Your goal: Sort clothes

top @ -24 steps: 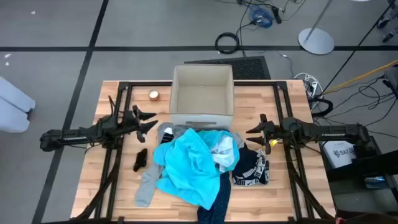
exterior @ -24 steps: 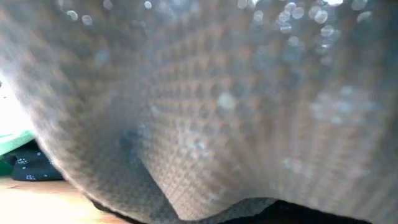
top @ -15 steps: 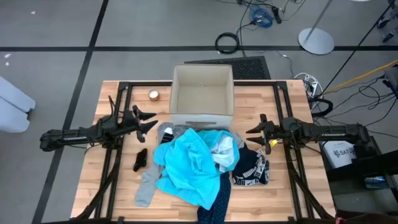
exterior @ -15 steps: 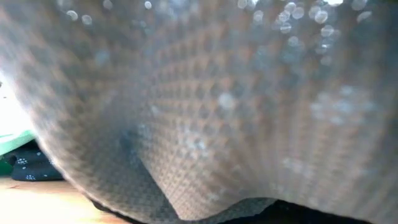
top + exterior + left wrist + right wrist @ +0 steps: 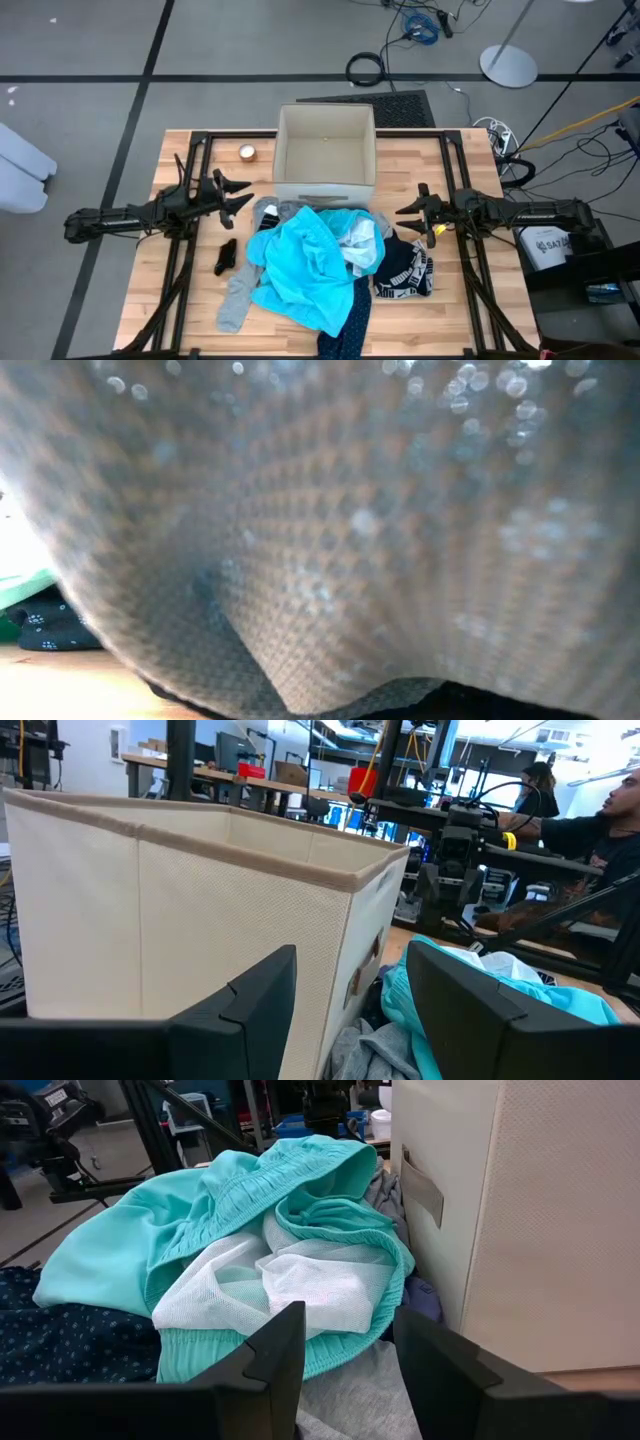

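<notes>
A pile of clothes lies on the table's middle, just in front of the beige box [image 5: 325,150]. On top is a bright turquoise garment [image 5: 305,262] with white mesh lining [image 5: 300,1285]. A navy dotted piece [image 5: 350,325] lies at the near edge, a black-and-white patterned piece [image 5: 405,272] at the right, grey pieces [image 5: 238,290] at the left. A small black sock [image 5: 225,256] lies apart at the left. My left gripper [image 5: 240,192] is open, left of the pile. My right gripper [image 5: 405,218] is open, right of the pile. Both touch nothing.
A small round object [image 5: 246,152] lies on the table left of the box. Grey knitted cloth [image 5: 350,540] covers nearly the whole low view. People sit at desks beyond the table in the left wrist view [image 5: 600,820]. Bare wood shows at the table's left and right sides.
</notes>
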